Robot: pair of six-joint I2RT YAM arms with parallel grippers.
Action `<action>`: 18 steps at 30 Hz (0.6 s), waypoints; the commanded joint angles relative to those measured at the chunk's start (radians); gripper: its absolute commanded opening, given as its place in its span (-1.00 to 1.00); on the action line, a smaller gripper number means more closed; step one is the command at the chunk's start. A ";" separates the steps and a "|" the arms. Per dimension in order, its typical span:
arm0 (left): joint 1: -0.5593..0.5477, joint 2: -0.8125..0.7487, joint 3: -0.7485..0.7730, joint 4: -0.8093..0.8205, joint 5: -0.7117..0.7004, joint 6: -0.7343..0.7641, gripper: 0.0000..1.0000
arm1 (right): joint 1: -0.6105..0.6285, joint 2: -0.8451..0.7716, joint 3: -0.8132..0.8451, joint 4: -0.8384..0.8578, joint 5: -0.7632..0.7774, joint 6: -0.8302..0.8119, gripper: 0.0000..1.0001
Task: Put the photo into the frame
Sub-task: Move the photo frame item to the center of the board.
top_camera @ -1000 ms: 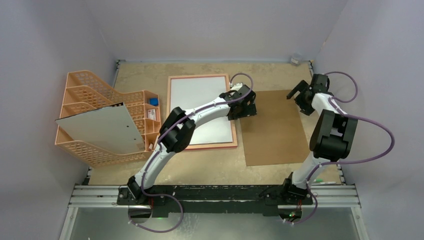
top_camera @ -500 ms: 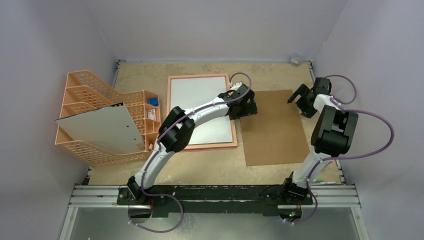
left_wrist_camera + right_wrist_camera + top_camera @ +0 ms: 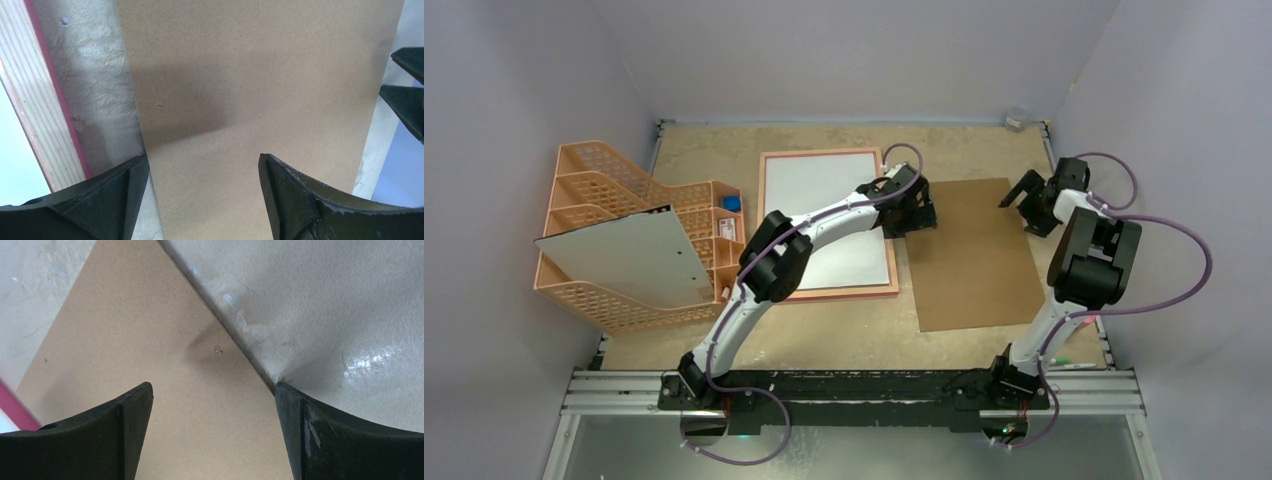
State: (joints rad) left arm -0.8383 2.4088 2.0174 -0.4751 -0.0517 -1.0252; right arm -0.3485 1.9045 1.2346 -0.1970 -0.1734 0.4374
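Observation:
The frame [image 3: 822,153] lies flat at the table's middle with its pale wood back [image 3: 31,115] up and a pink-red edge showing. A white sheet, the photo [image 3: 814,195] face down, fills its opening. My left gripper [image 3: 913,222] [image 3: 202,159] hangs open just right of the frame, straddling the left edge of the brown backing board [image 3: 974,260]. My right gripper [image 3: 1021,192] [image 3: 214,387] is open over the board's far right corner, one finger [image 3: 320,435] past its edge. Neither holds anything.
An orange mesh organiser [image 3: 599,185] stands at the left with a grey-white board [image 3: 624,255] leaning in it and small items in its compartments. The enclosure's walls close in on three sides. The right gripper's fingers [image 3: 407,100] show at the left wrist view's right edge.
The right arm has lowered slightly, its gripper staying over the board's far corner. The left gripper has stayed in place at the board's edge. Both remain open.

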 commanded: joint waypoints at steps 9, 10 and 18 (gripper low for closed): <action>0.000 -0.030 -0.042 0.347 0.306 0.076 0.44 | 0.008 0.000 -0.077 0.013 -0.216 0.038 0.83; 0.001 -0.041 -0.036 0.352 0.306 0.091 0.43 | 0.007 -0.008 -0.083 0.016 -0.220 0.041 0.82; 0.006 -0.151 -0.048 0.324 0.264 0.164 0.41 | 0.009 -0.046 -0.139 0.065 -0.288 0.063 0.80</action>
State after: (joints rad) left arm -0.7994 2.4004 1.9636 -0.3332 0.1310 -0.8860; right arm -0.3809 1.8854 1.1595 -0.0299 -0.2405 0.4332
